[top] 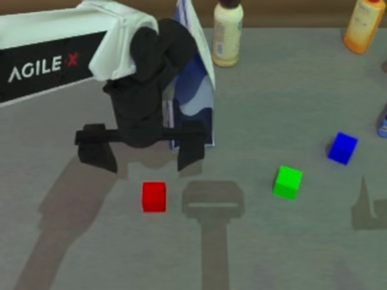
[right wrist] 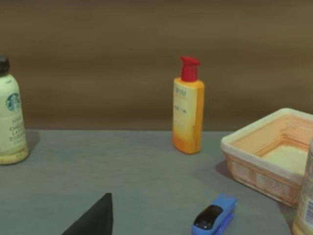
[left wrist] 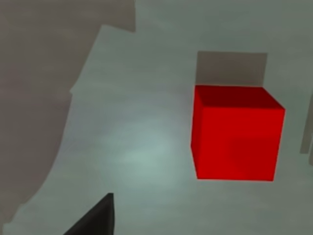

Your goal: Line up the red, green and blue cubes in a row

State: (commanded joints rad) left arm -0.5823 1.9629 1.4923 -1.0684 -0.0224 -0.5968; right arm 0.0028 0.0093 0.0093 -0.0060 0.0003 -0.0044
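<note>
left gripper spread wide above the red cube

you are looking down at the grey table (top: 290, 90). nearest the bottom edge of the top view, at about 7 o'clock from the centre, the red cube (top: 153, 197) sits flat on the table by itself, nothing touching it. in your left wrist view the same red cube (left wrist: 236, 132) fills the right of the picture, standing square on the surface with its shadow behind it.

just above the red cube, your left gripper (top: 145, 154) hangs with its two dark fingers spread wide and nothing between them; the cube lies a little nearer the bottom edge than the gap between the fingertips.

at about 4 o'clock from the centre the green cube (top: 287, 182) rests on the table, well apart from the red one. a little farther, at about 3 o'clock, the blue cube (top: 343, 148) sits near the green one but not touching it.

behind the left arm stands a blue and white carton (top: 195, 90). at 12 o'clock, on the far edge, a cream bottle (top: 227, 33) stands upright, and at 2 o'clock an orange bottle (top: 364, 25).

your right gripper shows only as a dark finger tip (right wrist: 93, 219) in the right wrist view, and you cannot tell whether it is spread or closed.
</note>
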